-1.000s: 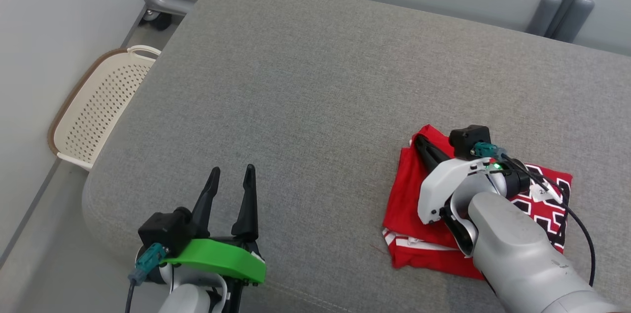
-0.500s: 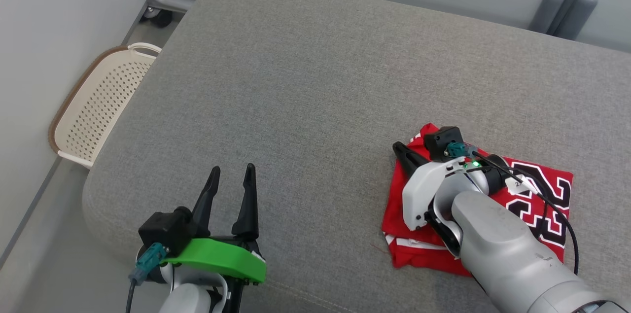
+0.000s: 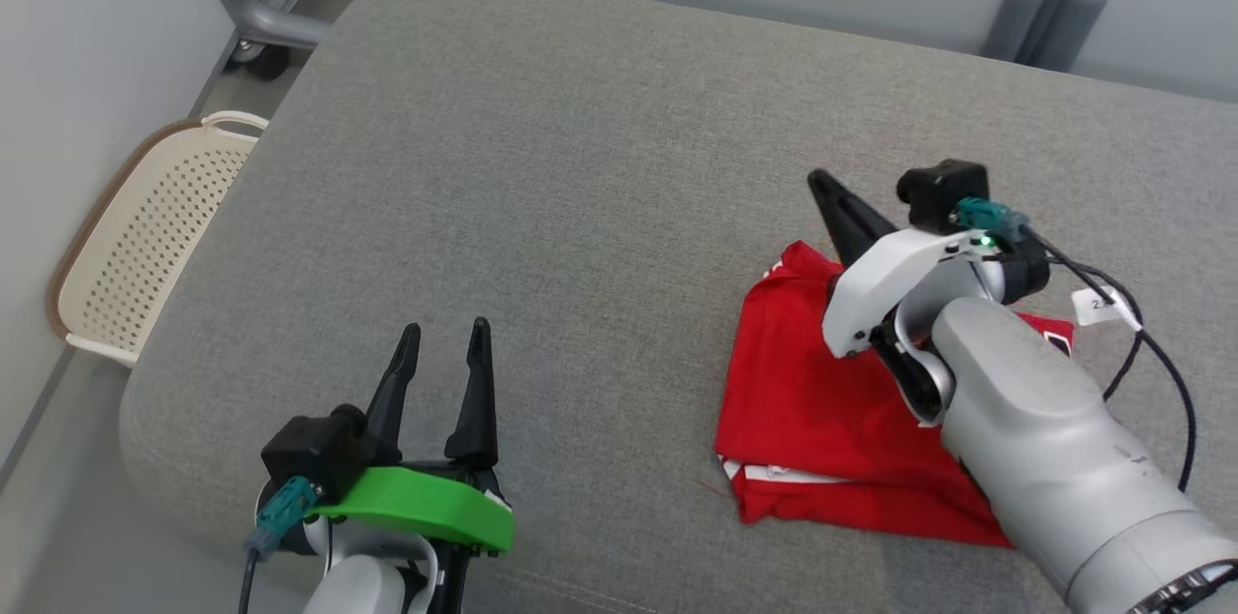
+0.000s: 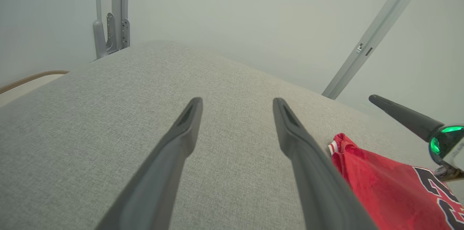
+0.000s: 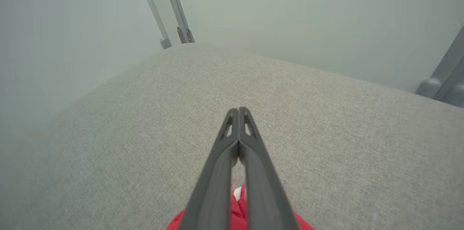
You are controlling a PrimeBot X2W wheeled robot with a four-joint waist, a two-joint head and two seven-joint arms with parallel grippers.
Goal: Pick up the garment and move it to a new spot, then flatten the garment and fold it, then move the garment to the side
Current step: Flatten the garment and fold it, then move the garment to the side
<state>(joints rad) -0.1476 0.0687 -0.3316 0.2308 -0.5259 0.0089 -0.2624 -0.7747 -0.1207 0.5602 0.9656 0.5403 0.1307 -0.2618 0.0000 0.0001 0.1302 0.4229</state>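
Our right arm [image 3: 1025, 401] slants over the folded red garment [image 3: 803, 401] on the grey cushion [image 3: 580, 160], jaws clenched on nothing. Our left arm [image 3: 416, 510] hovers near the front edge, jaws released; the basket [image 3: 145, 237] sits well apart.

Red garment [image 4: 377, 186]: black numeral [image 4: 424, 175] partly cut off, unreadable. White cable tag [image 3: 1100, 305]: digits too small.

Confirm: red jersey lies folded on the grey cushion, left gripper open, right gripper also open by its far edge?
No. The right gripper is shut: the right wrist view shows its jaws pressed together. The rest holds: red jersey folded on the grey cushion, left gripper open.
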